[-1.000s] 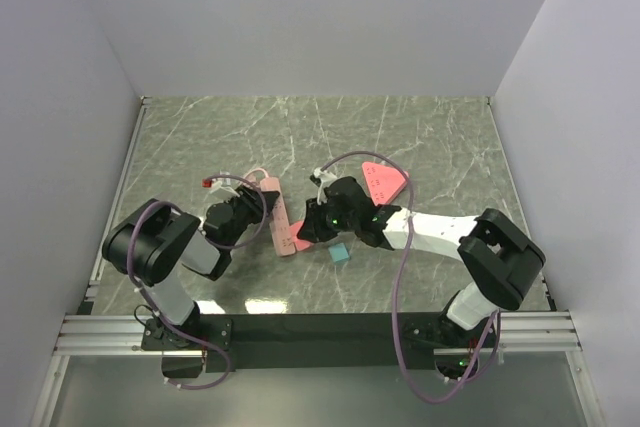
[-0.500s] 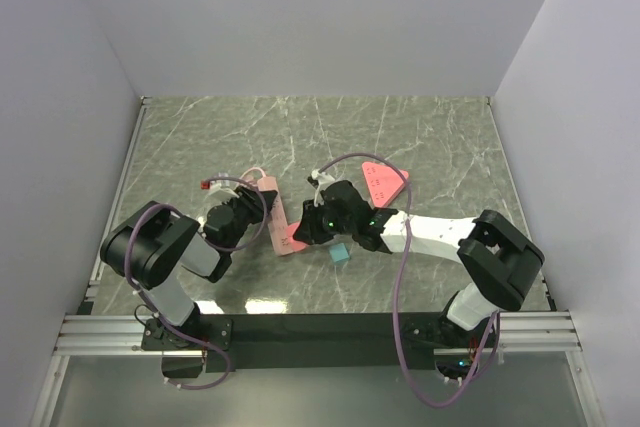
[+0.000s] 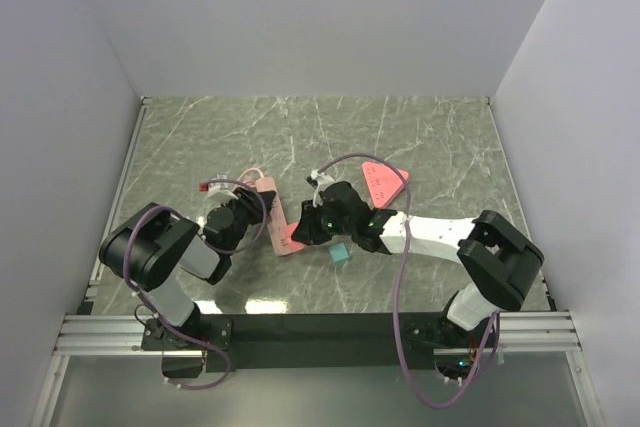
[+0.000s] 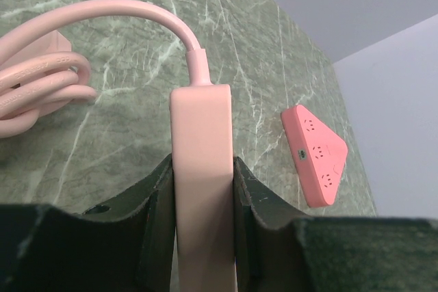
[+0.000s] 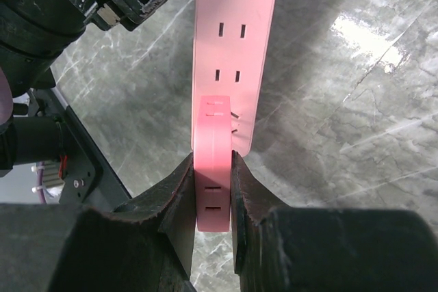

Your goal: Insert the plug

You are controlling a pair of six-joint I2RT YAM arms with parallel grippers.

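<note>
A long pink power strip (image 3: pixel 276 219) is held up over the marble table. My left gripper (image 3: pixel 245 215) is shut on it across its width; in the left wrist view the strip (image 4: pixel 201 141) sits between both fingers (image 4: pixel 155 210), its cord curving off to the left. My right gripper (image 3: pixel 311 225) is shut on a pink plug (image 5: pixel 212 155). The plug sits against the near end of the strip (image 5: pixel 236 25), over its last sockets. I cannot tell how deep the prongs are in; they are hidden.
A pink triangular socket block (image 3: pixel 384 181) lies right of the strip, also seen in the left wrist view (image 4: pixel 316 157). A small teal cube (image 3: pixel 341 252) sits under my right arm. The coiled pink cord (image 4: pixel 34 80) and a small red connector (image 3: pixel 205 185) lie left.
My right gripper has shifted slightly left with the plug, closer onto the strip's near end. The left gripper and strip have barely moved.
</note>
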